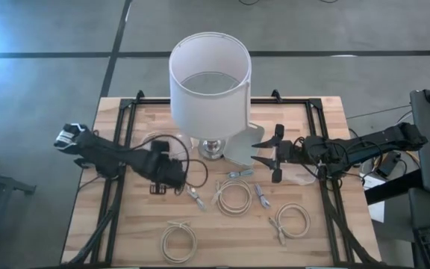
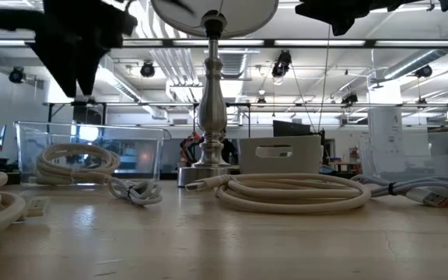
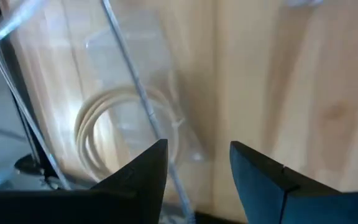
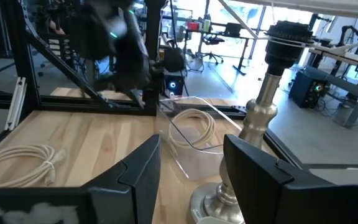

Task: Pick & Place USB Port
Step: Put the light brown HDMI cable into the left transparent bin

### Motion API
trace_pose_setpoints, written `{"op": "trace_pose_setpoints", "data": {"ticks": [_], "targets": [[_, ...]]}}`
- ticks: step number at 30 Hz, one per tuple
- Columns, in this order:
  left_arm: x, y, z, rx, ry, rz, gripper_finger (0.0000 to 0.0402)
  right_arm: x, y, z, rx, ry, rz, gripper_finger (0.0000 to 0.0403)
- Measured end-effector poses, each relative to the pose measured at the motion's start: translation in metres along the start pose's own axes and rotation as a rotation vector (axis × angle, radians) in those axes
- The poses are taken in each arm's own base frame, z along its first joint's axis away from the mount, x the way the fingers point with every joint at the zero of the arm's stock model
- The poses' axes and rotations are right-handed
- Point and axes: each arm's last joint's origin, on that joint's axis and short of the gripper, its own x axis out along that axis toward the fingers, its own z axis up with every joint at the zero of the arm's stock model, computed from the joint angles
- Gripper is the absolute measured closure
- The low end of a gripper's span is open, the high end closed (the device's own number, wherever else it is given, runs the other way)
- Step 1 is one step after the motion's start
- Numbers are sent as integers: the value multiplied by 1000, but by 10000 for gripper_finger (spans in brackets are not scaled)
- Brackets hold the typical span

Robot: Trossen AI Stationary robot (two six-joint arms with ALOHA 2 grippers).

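Observation:
Several cream USB cables lie coiled on the wooden table: one (image 1: 234, 196) in the middle, one (image 1: 293, 221) toward the right, one (image 1: 178, 241) near the front edge. Another coil (image 3: 101, 127) rests inside a clear box (image 2: 84, 152) on the left. My left gripper (image 3: 197, 152) is open and empty, hovering over that box's wall (image 3: 138, 93); in the high view it (image 1: 179, 178) is left of the lamp. My right gripper (image 4: 191, 146) (image 1: 267, 155) is open and empty, raised beside the lamp.
A tall lamp with a white shade (image 1: 210, 82) and a metal base (image 4: 253, 124) stands mid-table between the arms. A second clear container (image 1: 298, 176) sits under my right arm. Black frame rails (image 1: 118, 142) run along both sides. Loose cable ends (image 1: 197, 197) lie among the coils.

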Motion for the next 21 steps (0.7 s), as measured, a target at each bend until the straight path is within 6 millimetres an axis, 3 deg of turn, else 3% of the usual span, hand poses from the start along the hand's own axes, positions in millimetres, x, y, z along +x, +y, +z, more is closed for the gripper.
{"op": "trace_pose_setpoints", "data": {"ticks": [5,12,16,21], "targets": [[-26,-31,8,-65,-179,-178,225,0,0,0,0,0,0,234],[-43,-71,16,-11,-414,-405,225,0,0,0,-12,-1,0,234],[-40,-78,21,-80,-403,-437,225,0,0,3,-84,-14,-2,234],[-18,-93,28,-155,-346,-469,225,-1,-1,14,-172,-43,-8,234]]}}
